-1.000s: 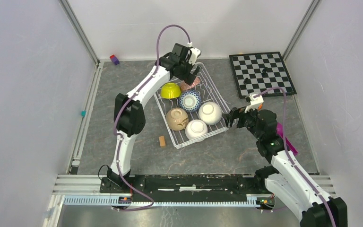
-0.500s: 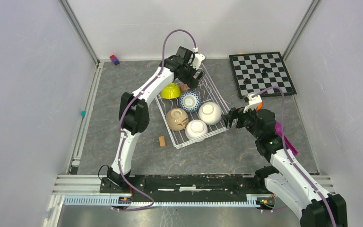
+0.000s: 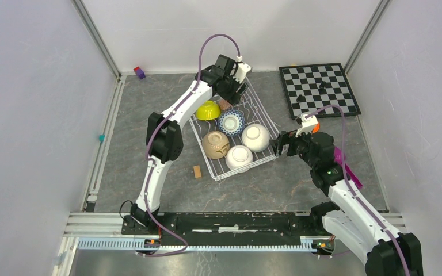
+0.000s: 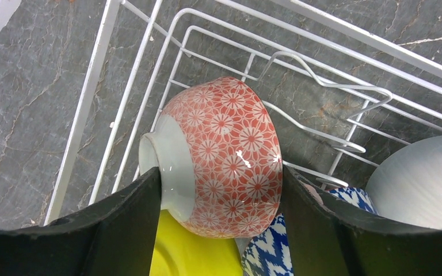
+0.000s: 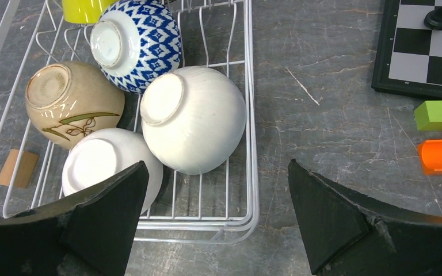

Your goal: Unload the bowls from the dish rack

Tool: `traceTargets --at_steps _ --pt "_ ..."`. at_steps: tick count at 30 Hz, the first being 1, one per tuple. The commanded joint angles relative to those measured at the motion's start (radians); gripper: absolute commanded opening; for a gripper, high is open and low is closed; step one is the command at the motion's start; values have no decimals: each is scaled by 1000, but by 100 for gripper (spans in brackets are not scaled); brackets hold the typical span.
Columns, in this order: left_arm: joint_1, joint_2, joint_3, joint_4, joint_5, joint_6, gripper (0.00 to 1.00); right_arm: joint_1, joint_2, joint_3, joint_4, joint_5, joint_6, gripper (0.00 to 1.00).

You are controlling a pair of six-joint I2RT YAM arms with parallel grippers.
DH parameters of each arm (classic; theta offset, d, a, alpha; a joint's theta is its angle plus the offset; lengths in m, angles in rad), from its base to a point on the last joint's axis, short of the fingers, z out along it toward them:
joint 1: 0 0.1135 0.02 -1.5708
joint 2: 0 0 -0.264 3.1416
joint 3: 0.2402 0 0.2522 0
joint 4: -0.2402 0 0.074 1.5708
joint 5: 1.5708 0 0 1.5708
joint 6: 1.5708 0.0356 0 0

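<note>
Grey tabletop [image 3: 132, 144] unchanged; left gripper [image 4: 218, 179], newly lowered, pinches the red-speckled bowl [image 4: 225, 141].

Left arm far outstretched, left pincer [image 4: 220, 179] tight on red bowl [image 4: 230, 132]; right arm bent, right pincer [image 5: 217, 167] wide apart.

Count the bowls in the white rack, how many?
6, all in the rack: red-flowered bowl at the far end, yellow bowl and blue-patterned bowl next, tan bowl and two white bowls nearest. None seems hidden.

Red-flowered bowl [image 4: 218, 155], blue-diamond bowl [image 5: 144, 43], white wire rack [image 5: 250, 115].
</note>
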Motion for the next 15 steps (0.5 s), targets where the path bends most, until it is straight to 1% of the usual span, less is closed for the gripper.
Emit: traceTargets --at_steps 1,3,7,10,13,15 --pt "-7 -31 46 11 4 11 59 5 -1 23 19 14 -11 98" --pt "-7 -45 45 18 -6 7 55 4 -1 23 15 18 -11 98" --pt "-7 -69 40 27 -26 -3 51 5 -4 22 14 19 -11 98" --pt "-7 -83 33 40 -72 -16 45 5 -7 22 13 21 -10 98" --pt "-7 -114 -6 86 -137 -25 44 4 -9 23 11 21 -11 98" --pt "-7 -142 -39 126 -155 -22 45 4 -11 23 10 23 -12 98"
